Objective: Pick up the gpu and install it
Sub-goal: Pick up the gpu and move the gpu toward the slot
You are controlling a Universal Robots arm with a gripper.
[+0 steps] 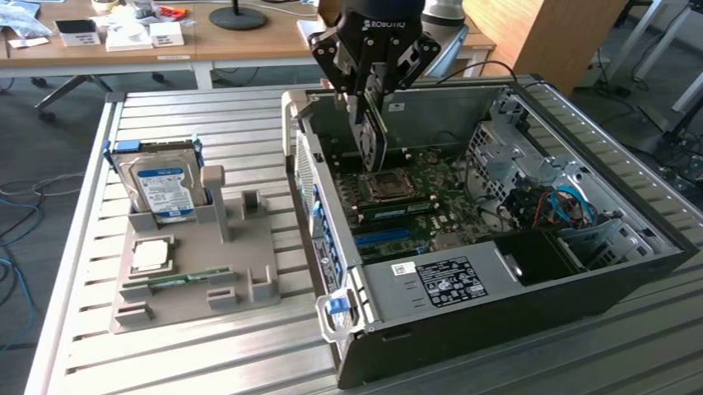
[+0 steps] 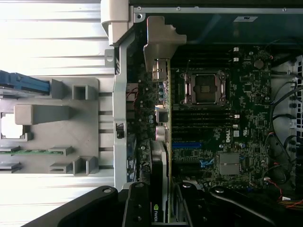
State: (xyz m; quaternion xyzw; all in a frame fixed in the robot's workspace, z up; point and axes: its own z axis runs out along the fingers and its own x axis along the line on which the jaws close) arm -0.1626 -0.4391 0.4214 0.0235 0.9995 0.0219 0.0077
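My gripper (image 1: pixel 368 92) hangs over the open computer case (image 1: pixel 615 271), shut on the gpu (image 1: pixel 370 136). The card stands on edge below the fingers, its lower edge well above the motherboard (image 1: pixel 439 206), beside the CPU socket (image 1: pixel 389 186) and near the case's rear wall. In the wrist view the gpu (image 2: pixel 164 156) appears edge-on as a thin strip running away from the gripper (image 2: pixel 161 201), with its pale metal end bracket (image 2: pixel 159 45) at the far end by the case's rear panel. The motherboard (image 2: pixel 236 118) lies under and beside it.
A grey parts holder (image 1: pixel 193 271) sits on the slatted metal table at the exterior view's left, carrying a silver hard drive (image 1: pixel 163 185), a CPU (image 1: pixel 151 253) and a green memory stick (image 1: pixel 187 278). Case walls, the power supply (image 1: pixel 450 280) and cables (image 1: pixel 561 206) surround the motherboard.
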